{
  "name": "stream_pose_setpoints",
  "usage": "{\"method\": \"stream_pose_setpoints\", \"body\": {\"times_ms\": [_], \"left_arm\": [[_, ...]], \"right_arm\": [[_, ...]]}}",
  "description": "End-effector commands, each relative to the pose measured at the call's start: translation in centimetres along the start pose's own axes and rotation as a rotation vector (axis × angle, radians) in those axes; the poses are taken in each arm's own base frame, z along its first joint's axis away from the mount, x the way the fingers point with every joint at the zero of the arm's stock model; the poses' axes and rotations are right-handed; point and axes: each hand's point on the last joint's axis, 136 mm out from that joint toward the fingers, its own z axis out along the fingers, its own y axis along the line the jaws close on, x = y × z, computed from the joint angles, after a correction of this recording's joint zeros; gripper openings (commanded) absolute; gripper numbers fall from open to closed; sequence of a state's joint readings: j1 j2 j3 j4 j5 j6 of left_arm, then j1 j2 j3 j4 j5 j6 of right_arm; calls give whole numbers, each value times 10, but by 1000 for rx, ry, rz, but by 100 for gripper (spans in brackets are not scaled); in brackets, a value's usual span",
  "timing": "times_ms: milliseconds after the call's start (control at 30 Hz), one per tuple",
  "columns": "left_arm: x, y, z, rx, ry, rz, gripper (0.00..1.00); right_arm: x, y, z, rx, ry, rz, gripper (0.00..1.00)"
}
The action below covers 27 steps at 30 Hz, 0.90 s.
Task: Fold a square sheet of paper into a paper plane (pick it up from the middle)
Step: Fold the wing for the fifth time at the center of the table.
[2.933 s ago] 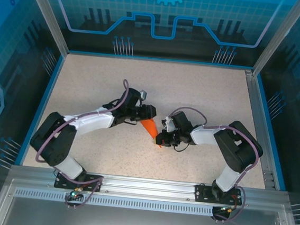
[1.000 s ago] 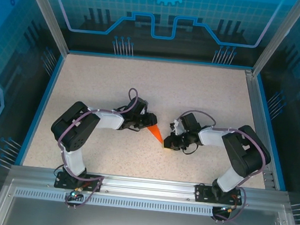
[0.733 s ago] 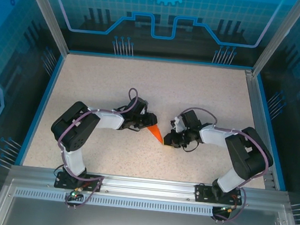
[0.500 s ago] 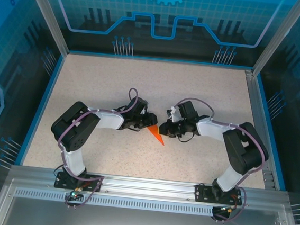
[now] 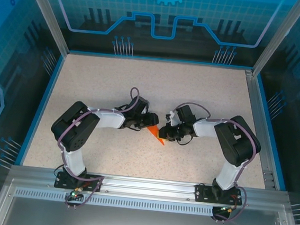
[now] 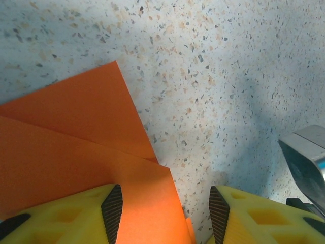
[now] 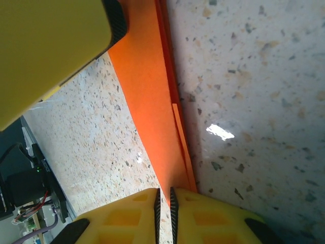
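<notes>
Seen from above, my two arms bend inward and meet near the middle of the speckled table [image 5: 115, 82]. Between them lies the orange paper [image 5: 157, 135], folded into a small pointed wedge with its tip toward the near edge. My left gripper [image 5: 147, 125] is at the wedge's broad far end. My right gripper [image 5: 164, 133] is at its right side, just beside the left one.

From my left wrist, the paper [image 6: 76, 137] lies flat on the table in overlapping layers, one straight edge crossing another. My yellow fingers stand moderately apart. One black pad [image 6: 111, 212] is over the paper and the other is over bare table (the paper's corner ends in the gap between them). They clamp nothing; whether the pad touches the sheet I cannot tell.

From my right wrist, my fingers are almost together. A narrow folded edge of the paper [image 7: 152, 101] runs straight into the slit between the pads [image 7: 157, 202] but is not pinched there. The strip lies along the table, and a yellow finger [image 7: 56, 46] of my left gripper is over its far end.
</notes>
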<state>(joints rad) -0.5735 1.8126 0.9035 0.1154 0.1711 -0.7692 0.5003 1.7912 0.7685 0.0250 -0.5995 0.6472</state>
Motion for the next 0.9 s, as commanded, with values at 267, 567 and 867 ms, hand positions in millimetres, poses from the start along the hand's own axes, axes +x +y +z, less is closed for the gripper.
{"method": "stream_pose_setpoints", "body": {"times_ms": [267,567,867], "left_arm": [[-3,-29,-70,39,-58,7,59],[24,-6,-130,24,-157,-67,68],[36,10,-150,28,-201,-112,70]], "right_arm": [[49,-42,18,199,63,132,15],[63,-57,27,265,54,220,13],[60,-41,8,263,-2,226,14]]}}
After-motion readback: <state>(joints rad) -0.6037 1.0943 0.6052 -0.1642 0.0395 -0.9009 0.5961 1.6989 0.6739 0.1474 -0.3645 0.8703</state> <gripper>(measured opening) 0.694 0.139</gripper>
